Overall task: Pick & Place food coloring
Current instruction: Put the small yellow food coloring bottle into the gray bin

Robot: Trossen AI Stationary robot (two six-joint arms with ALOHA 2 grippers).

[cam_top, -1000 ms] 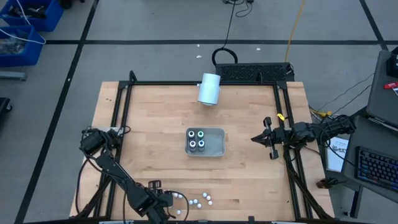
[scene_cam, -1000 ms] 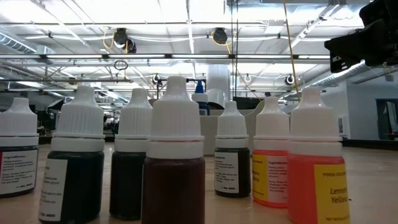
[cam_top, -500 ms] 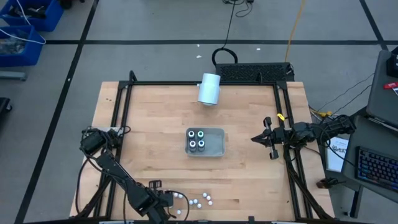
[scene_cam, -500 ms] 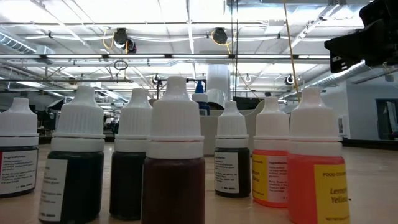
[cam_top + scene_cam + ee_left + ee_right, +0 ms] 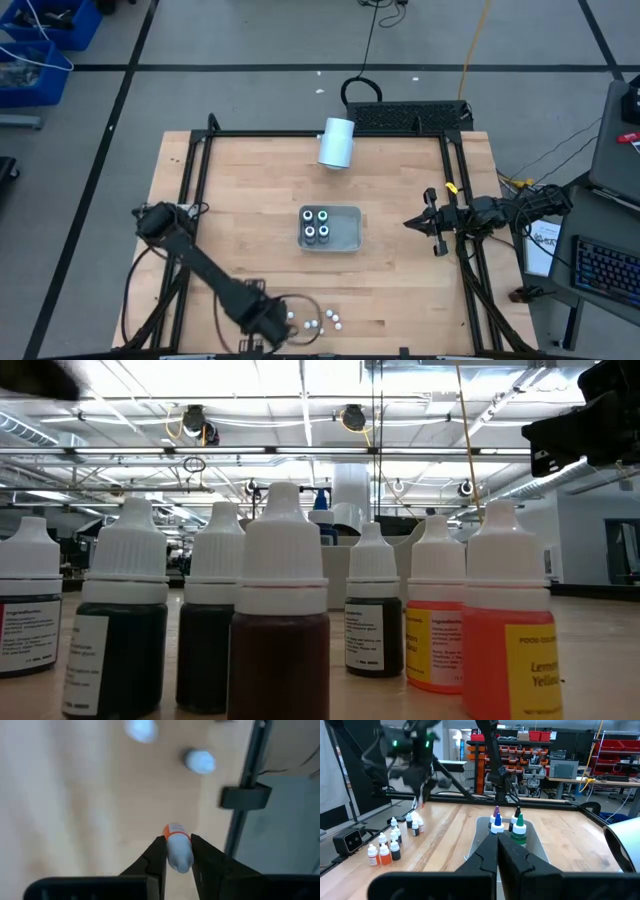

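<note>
Wooden table (image 5: 250,200), framed by dark rails, carried all items listed.

Grey rectangular tray (image 5: 348,238), at the table's centre: held four food coloring bottles (image 5: 317,224) standing upright in its left half. The right wrist view showed their caps as purple, blue, black and green.

Loose food coloring bottles (image 5: 330,318), white-capped: stood grouped near the front edge of the table, well apart from the tray. The low view showed the group (image 5: 280,630) close up, with dark, red-brown, orange and yellow contents and printed labels.

White cylinder (image 5: 337,143): lay on its side near the far edge of the table.

Left gripper (image 5: 272,322): was low over the front edge of the table, just beside the loose group. Its fingers (image 5: 156,856) were clamped on one small bottle (image 5: 178,849) with a white cap and an orange band, the bottle lying lengthwise between them. Two more white caps showed blurred on the wood beyond it in the left wrist view.

Right gripper (image 5: 411,222): was parked at the table's right side, level with the tray and pointing toward it, nothing held. Its fingers (image 5: 485,856) were pressed together.
</note>
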